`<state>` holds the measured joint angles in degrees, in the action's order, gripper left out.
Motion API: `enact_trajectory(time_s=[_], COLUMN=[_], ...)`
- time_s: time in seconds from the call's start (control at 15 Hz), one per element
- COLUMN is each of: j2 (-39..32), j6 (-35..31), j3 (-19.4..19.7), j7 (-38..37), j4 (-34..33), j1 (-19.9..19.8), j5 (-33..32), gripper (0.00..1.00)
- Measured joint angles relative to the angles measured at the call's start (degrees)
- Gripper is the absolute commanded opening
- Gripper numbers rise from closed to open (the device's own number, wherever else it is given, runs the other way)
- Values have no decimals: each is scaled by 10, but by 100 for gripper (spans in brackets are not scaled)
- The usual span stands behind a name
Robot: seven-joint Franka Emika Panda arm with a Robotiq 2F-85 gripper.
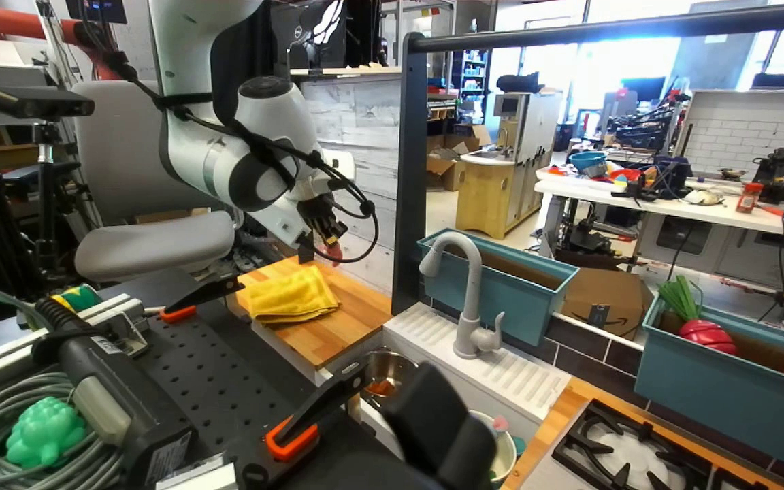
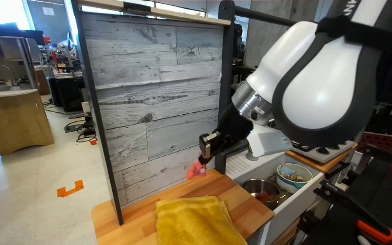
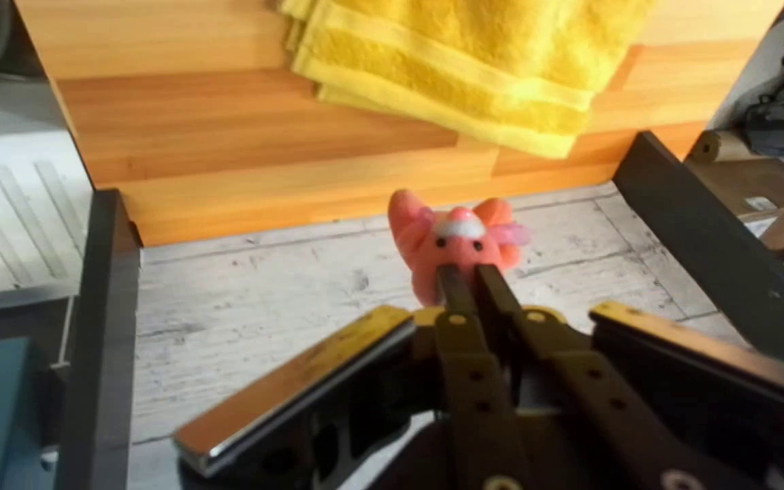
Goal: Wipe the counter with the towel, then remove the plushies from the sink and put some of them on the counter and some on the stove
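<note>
My gripper [image 3: 470, 275] is shut on a pink plush [image 3: 456, 235] with dark eyes, at its fingertips in the wrist view. The plush hangs near the back wall of the wooden counter [image 2: 247, 211], seemingly just above it; it also shows in both exterior views [image 1: 333, 253] [image 2: 195, 170]. The folded yellow towel [image 1: 293, 294] lies on the counter and shows in the wrist view [image 3: 467, 61]. The sink [image 2: 289, 217] holds a steel pot [image 2: 259, 187] with something orange-brown inside and a white-teal bowl [image 2: 293, 185] with a pink-and-blue thing in it. The stove [image 1: 569, 463] is beyond the sink.
A grey faucet [image 1: 470, 299] stands on the sink's white ribbed ledge. Dark posts [image 1: 411, 170] and a whitewashed wood panel [image 2: 162, 102] border the counter. Teal planters [image 1: 494, 292] hang behind the sink. Black clamps with orange pads [image 1: 293, 442] sit on the front table.
</note>
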<state>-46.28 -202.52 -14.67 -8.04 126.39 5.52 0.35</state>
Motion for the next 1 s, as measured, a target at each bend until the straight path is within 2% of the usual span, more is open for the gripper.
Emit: enact_trajectory(time_s=[0.27, 0.4, 0.6, 0.73, 0.87, 1.0], j2=[-7, 4, 36, 62, 68, 50], j6=[18, 52, 98, 146, 206, 261], j3=[19, 80, 201, 292, 381, 439], j7=[-3, -1, -1, 1, -6, -28], j4=[-46, -46, -20, 3, 11, 8], j1=[16, 61, 147, 206, 256, 282], j5=[29, 85, 148, 177, 174, 150], gripper=[64, 78, 99, 100, 98, 73])
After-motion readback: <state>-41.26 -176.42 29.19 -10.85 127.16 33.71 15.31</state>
